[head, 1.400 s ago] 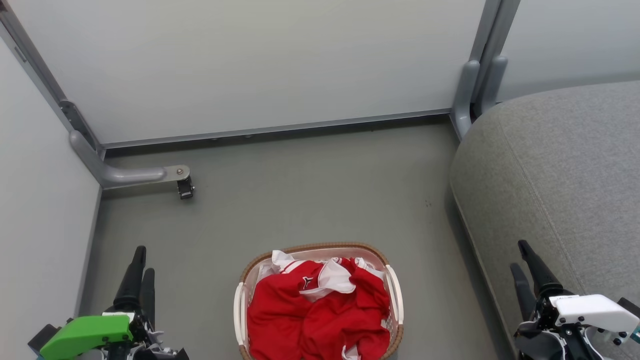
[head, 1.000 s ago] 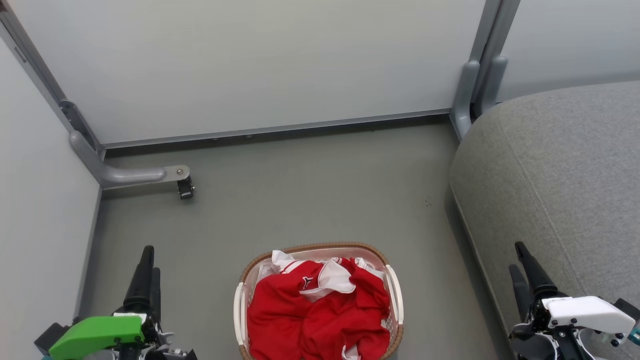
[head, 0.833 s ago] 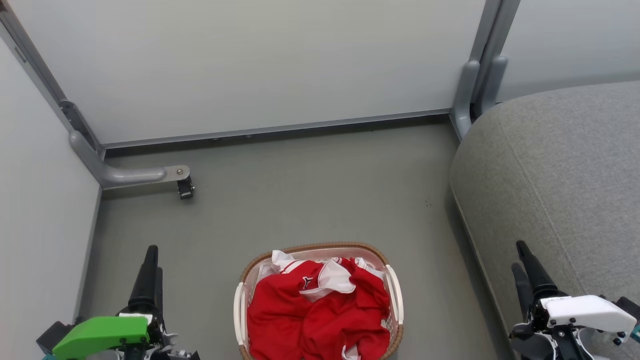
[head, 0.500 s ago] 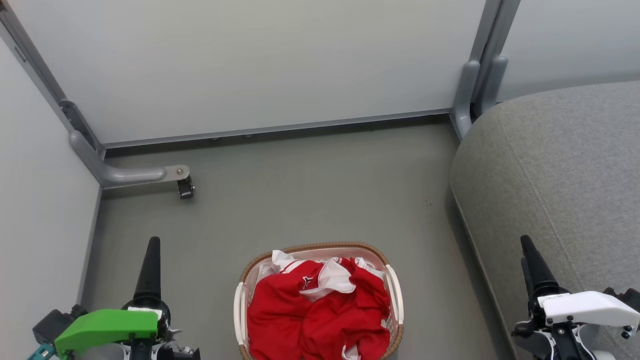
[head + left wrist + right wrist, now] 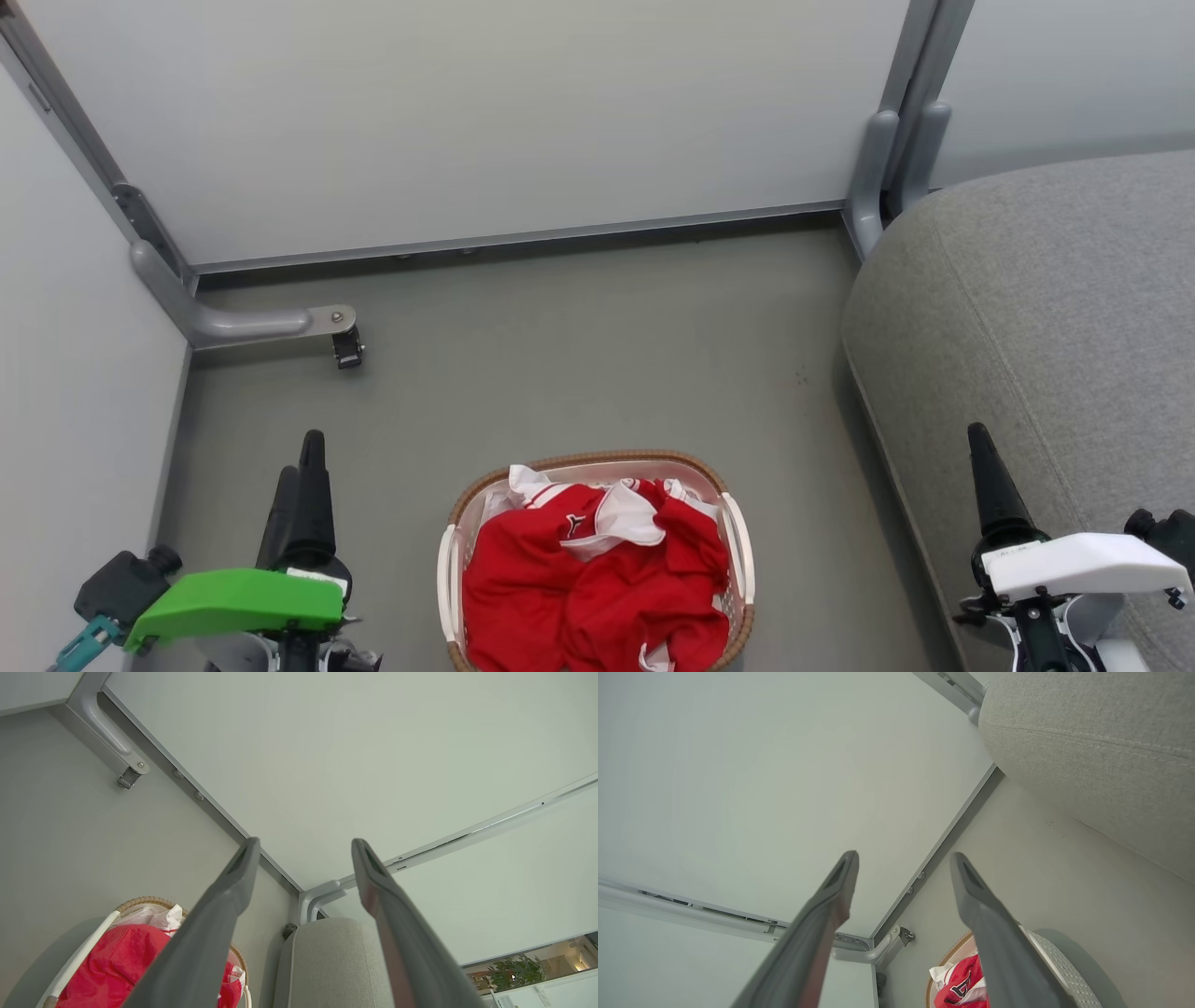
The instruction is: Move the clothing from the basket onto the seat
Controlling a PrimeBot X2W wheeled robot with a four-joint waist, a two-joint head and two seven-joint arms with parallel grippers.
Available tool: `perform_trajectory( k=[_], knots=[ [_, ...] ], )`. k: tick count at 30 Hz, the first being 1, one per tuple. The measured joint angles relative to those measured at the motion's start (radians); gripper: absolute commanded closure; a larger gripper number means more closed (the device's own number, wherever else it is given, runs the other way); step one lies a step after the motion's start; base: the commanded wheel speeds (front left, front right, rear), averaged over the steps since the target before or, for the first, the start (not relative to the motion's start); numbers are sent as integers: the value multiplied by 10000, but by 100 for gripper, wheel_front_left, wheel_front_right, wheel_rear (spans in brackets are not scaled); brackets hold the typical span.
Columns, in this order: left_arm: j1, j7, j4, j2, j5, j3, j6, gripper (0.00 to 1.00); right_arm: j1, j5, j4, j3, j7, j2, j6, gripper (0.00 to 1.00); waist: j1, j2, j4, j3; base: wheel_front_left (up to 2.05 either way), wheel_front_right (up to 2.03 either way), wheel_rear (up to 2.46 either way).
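The clothing (image 5: 597,588), red jerseys with white trim, lies piled in the oval white basket (image 5: 446,579) on the floor at the bottom centre. The grey seat (image 5: 1046,308) rises on the right. My left gripper (image 5: 301,455) hovers left of the basket, open and empty, fingers pointing away from me. My right gripper (image 5: 978,437) is over the seat's front edge, right of the basket. In the left wrist view the left gripper (image 5: 306,841) stands wide open, with the clothing (image 5: 107,961), basket (image 5: 140,900) and seat (image 5: 331,961) beyond. The right gripper (image 5: 904,855) is likewise open in its own wrist view, with the clothing (image 5: 959,987), basket (image 5: 1057,966) and seat (image 5: 1087,742) beyond.
Pale partition walls close the space at the back and left. A grey metal foot with a small caster (image 5: 345,350) juts onto the floor at the left. A grey post (image 5: 882,168) stands in the corner beside the seat. Grey floor (image 5: 597,355) lies between basket and wall.
Both grippers have moved forward in the head view and rolled at the wrist. The left one has also drifted right, toward the basket. The clothing and basket have not moved.
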Motion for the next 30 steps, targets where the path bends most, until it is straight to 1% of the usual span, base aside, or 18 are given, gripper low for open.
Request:
perform_trajectory(
  k=[6, 14, 20, 30],
  knots=[
    [41, -188, -199, 2, 1235, -245, 211, 0, 126, -1281, -313, 125, -176, -8, 0, 0, 0, 0, 10, 15, 0, 0, 0],
    [125, -445, -314, 4, 3070, -558, 385, 0, 171, -2500, -351, 188, -443, -17, 0, 0, 0, 0, 20, 24, 0, 0, 0],
    [258, -612, -391, 6, 3965, -594, 546, 0, 189, -3513, -301, 278, -604, -27, 0, 0, 0, 0, 30, 32, 0, 0, 0],
    [563, -884, -213, 10, 5264, -598, 652, 0, 271, -5087, -341, 477, -876, -35, 0, 0, 0, 0, 57, 32, 0, 0, 0]
  ],
)
